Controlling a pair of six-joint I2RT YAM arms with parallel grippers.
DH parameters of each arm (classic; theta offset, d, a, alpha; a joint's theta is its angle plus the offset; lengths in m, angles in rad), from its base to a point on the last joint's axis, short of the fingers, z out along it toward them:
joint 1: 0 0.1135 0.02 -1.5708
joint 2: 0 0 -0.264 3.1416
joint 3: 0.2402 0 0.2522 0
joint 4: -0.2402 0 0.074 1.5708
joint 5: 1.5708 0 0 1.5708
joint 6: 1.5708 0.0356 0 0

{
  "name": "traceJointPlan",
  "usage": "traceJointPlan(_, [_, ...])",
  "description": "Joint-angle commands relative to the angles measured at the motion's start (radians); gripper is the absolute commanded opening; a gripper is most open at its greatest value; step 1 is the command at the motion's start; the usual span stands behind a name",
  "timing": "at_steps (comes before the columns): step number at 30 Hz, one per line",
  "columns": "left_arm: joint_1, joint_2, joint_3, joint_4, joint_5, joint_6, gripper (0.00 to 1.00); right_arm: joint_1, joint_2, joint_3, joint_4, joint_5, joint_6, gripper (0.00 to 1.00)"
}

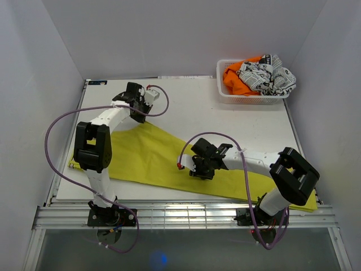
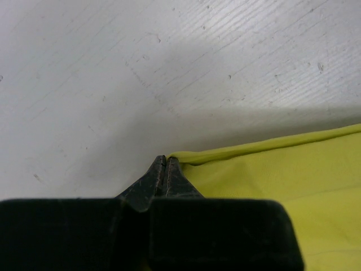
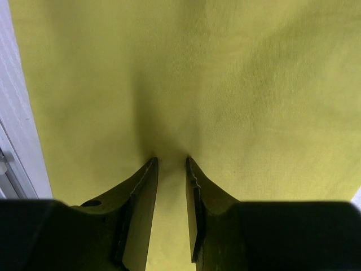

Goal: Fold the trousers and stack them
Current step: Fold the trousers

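Top external: one pair of trousers (image 1: 152, 161), partly covered by both arms (image 1: 93, 147). Left gripper (image 2: 164, 164) closed at the cloth edge, pinch unclear; right gripper (image 3: 170, 161) narrowly parted, cloth puckered between tips.

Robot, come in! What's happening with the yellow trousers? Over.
Left gripper shut at a corner of the trousers. Right gripper slightly open, tips pressing the cloth. Basket far off, nothing blocking.

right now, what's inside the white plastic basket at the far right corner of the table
The white plastic basket holds a crumpled orange garment and a black-and-white printed cloth bunched beside and partly over it. Whatever lies beneath them, and the basket's floor, is covered.
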Motion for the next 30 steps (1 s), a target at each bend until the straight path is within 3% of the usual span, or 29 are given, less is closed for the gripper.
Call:
traceJointPlan(1, [0.006, 0.014, 0.059, 0.102, -0.008, 0.018, 0.00, 0.001, 0.062, -0.068, -0.044, 0.032, -0.013, 0.32])
traceJointPlan(3, [0.006, 0.036, 0.083, 0.107, -0.016, 0.012, 0.04, 0.001, 0.059, -0.060, -0.044, 0.042, -0.014, 0.31])
traceJointPlan(5, [0.015, 0.053, 0.107, 0.110, -0.034, -0.001, 0.23, -0.002, 0.050, -0.049, -0.044, 0.065, -0.014, 0.32])
traceJointPlan(6, [0.023, 0.048, 0.109, 0.113, -0.034, -0.013, 0.50, -0.006, 0.044, -0.031, -0.047, 0.069, -0.014, 0.34])
traceJointPlan(8, [0.052, 0.012, 0.112, 0.115, -0.028, -0.018, 0.91, -0.037, 0.027, 0.001, -0.060, 0.072, -0.008, 0.39])
traceJointPlan(9, [0.064, -0.007, 0.112, 0.113, -0.021, -0.018, 0.98, -0.052, 0.025, 0.023, -0.070, 0.072, -0.006, 0.41])
traceJointPlan(15, [0.190, -0.207, -0.001, -0.014, 0.128, 0.019, 0.98, -0.181, 0.044, 0.234, -0.183, -0.032, 0.021, 0.62])
traceJointPlan(22, [0.284, -0.373, -0.361, -0.071, 0.159, 0.094, 0.98, -0.218, 0.106, 0.265, -0.251, -0.106, 0.055, 0.63])
traceJointPlan(30, [0.428, -0.361, -0.549, -0.005, 0.090, 0.096, 0.97, -0.315, 0.362, 0.300, -0.163, -0.104, 0.055, 0.60])
